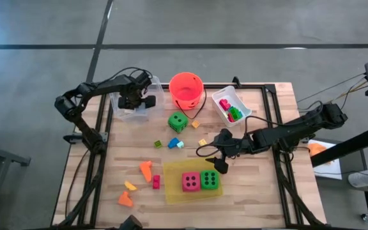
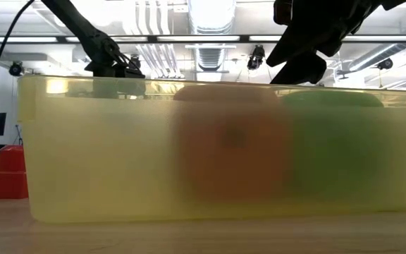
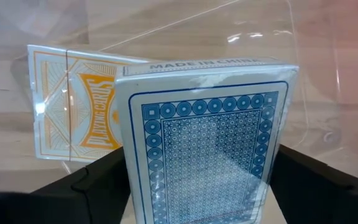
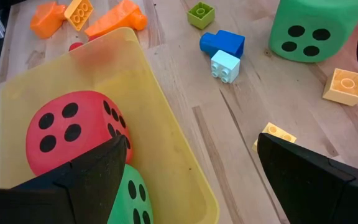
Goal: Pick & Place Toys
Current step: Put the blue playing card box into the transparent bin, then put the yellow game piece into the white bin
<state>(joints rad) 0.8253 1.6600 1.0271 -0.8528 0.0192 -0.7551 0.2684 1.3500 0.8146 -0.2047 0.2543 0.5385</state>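
My left gripper [image 1: 135, 101] points down into a clear bin [image 1: 121, 110] at the table's far left, opening around a blue card box [image 3: 204, 143]. An orange card box [image 3: 79, 112] sits in the bin just left of it. My right gripper [image 1: 217, 160] hangs open over the far right corner of the flat yellow tray [image 1: 171, 191], nothing between its fingers. In the tray sit a pink die [image 4: 73, 134] and a green die [image 4: 132, 196]. Another green die [image 1: 177, 122] stands on the bare table. My left gripper has the blue card box between its two opening fingers [image 3: 86, 193], one at each long edge, coming from above and pointing down. The box stands on end along the fingers, its printed end [image 3: 210, 63] up. Whether its lower end touches the bin floor I cannot tell.
An orange-red bucket [image 1: 186, 89] stands at the far middle, and a white bin [image 1: 230, 105] with bricks to its right. Small bricks lie loose: blue [image 1: 173, 143], yellow [image 1: 202, 142], green [image 1: 158, 144], orange [image 1: 146, 170], red [image 1: 156, 182], orange [image 1: 126, 199].
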